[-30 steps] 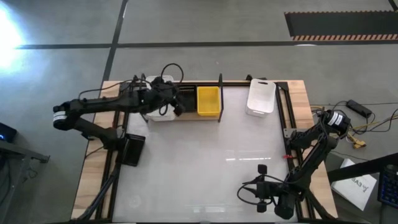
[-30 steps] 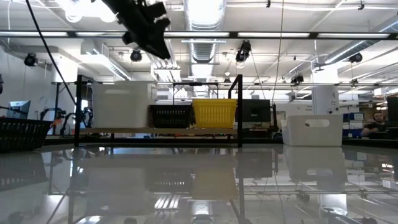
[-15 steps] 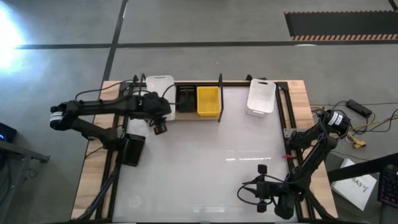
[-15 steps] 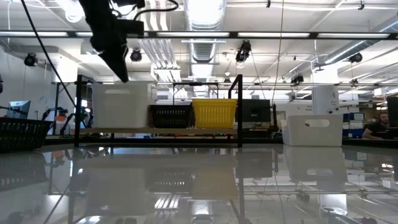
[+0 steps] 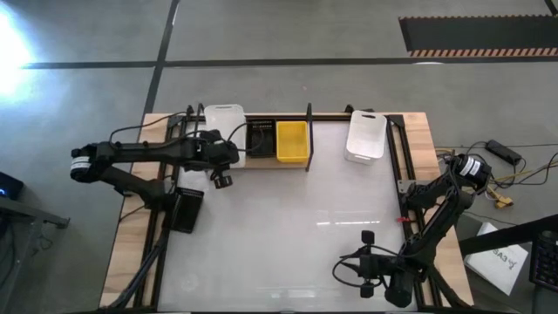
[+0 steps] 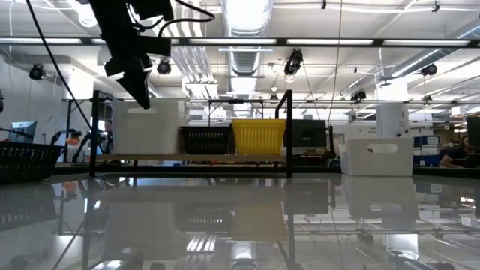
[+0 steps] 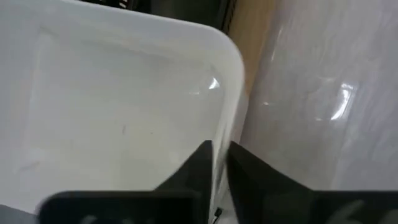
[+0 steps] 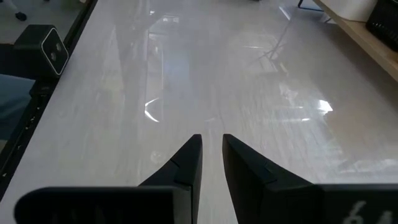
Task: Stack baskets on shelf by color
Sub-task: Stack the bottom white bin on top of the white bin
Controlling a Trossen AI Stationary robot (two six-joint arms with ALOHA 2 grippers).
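— Overhead first, item by item: shelf along the table's far edge; on it a white basket at the left end, a black basket next, a yellow basket beside that. A second white basket sits near the far right corner, off the shelf.

— And the left gripper?

— Raised just in front of the shelf's left end. From above its fingers are too small to judge; the wrist camera shows them pressed nearly together, a white basket's rim pinched between the tips.

— The level view?

— Adds height only: left gripper hangs above the shelf top; the yellow basket and black one side by side.

— Right gripper?

— Parked near the table's near right corner, fingers a narrow slit apart, holding nothing.
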